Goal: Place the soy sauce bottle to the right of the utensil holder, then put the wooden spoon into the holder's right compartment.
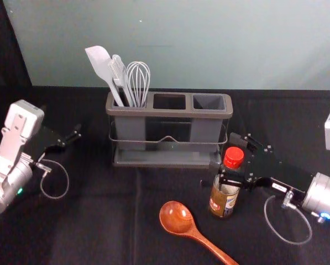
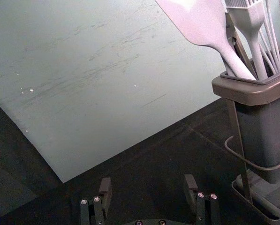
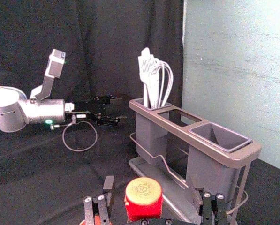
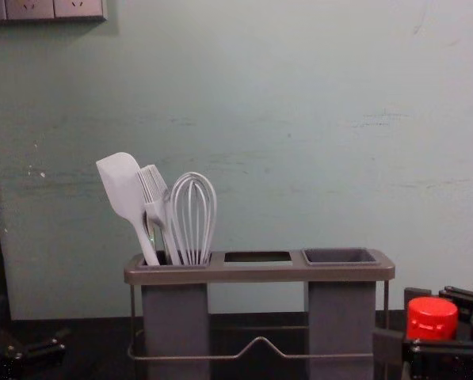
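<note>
The soy sauce bottle [image 1: 224,197] with its red cap stands on the dark cloth, in front of the holder's right end. My right gripper [image 1: 226,159] reaches in from the right at the height of its neck. In the right wrist view the right gripper [image 3: 154,187] is open, with the red cap [image 3: 143,197] between its spread fingers and gaps showing on both sides. The wooden spoon [image 1: 177,218] lies in front of the utensil holder [image 1: 167,113], handle pointing front-right. Nothing stands in the right compartment [image 4: 341,256]. My left gripper [image 1: 71,138] hangs open at the left; its wrist view shows the left gripper [image 2: 147,187] holding nothing.
A white spatula [image 1: 100,63], a brush [image 1: 119,72] and a whisk [image 1: 138,80] stand in the holder's left compartment. Behind the table rises a pale wall [image 1: 181,44]. Dark cloth [image 1: 98,221] covers the table left of the spoon.
</note>
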Robot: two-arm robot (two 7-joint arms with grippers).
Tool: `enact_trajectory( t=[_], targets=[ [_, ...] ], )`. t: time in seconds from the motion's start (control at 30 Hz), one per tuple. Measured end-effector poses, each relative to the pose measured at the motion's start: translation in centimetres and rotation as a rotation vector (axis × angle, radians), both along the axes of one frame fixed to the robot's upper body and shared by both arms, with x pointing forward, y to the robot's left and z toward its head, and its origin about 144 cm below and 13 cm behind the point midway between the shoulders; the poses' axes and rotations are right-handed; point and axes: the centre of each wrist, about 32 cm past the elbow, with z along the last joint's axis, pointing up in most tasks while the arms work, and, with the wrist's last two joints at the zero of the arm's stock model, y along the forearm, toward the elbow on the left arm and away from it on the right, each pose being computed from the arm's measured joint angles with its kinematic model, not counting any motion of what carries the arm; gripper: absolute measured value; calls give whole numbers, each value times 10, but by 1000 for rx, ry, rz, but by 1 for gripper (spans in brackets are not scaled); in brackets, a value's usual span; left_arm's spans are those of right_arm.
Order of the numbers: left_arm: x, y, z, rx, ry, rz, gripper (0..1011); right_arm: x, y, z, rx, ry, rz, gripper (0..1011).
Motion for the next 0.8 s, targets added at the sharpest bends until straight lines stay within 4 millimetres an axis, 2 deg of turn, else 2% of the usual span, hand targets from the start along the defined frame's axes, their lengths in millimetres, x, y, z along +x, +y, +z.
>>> enact_trajectory(
  t=[0.47,0.63,0.77,0.8],
  targets=[
    [0,0,0,0,0,0,1005,0,0,0,3,-2,0,996],
    [0,0,0,0,0,0,1005,0,0,0,3,-2,0,909],
    [0,0,0,0,0,0,1005,0,0,0,3,-2,-1,760],
    [0,0,0,0,0,0,1005,0,0,0,3,-2,-1,760]
  ],
)
